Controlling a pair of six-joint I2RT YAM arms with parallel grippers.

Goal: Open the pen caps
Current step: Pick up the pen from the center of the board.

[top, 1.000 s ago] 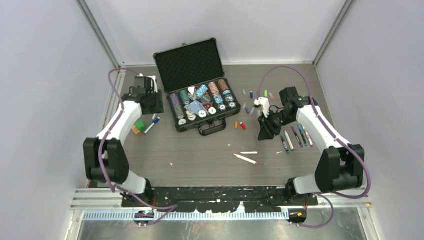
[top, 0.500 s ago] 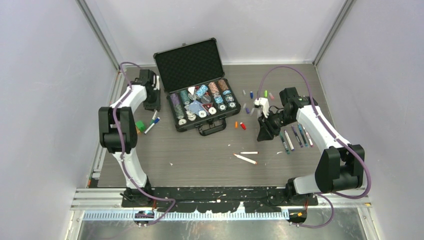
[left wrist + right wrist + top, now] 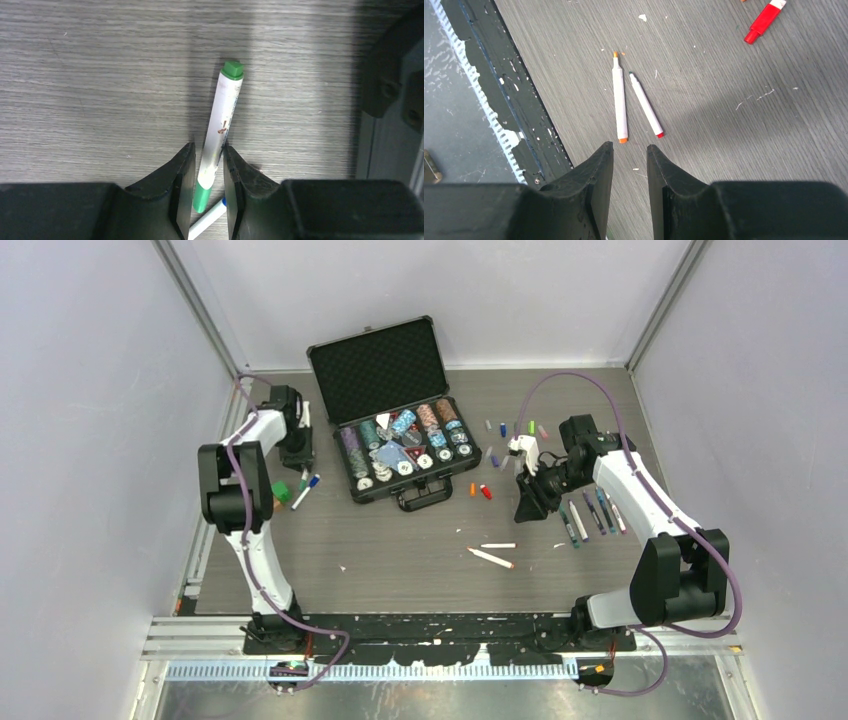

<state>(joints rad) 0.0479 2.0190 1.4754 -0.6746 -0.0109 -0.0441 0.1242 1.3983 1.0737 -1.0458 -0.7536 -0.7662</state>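
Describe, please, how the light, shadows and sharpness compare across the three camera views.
Top external: soft, even light, but the pen caps are tiny specks. Left wrist: a broad dark shadow band crosses the table behind the sharp green pen. Right wrist: bright, crisp; the two white pens nearly shadowless.

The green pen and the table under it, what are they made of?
The green pen looks like hard plastic: a smooth white barrel with reddish-brown marks and solid green ends. The table looks like grey wood-grain laminate, matte with fine streaks, though real wood or a print I cannot tell.
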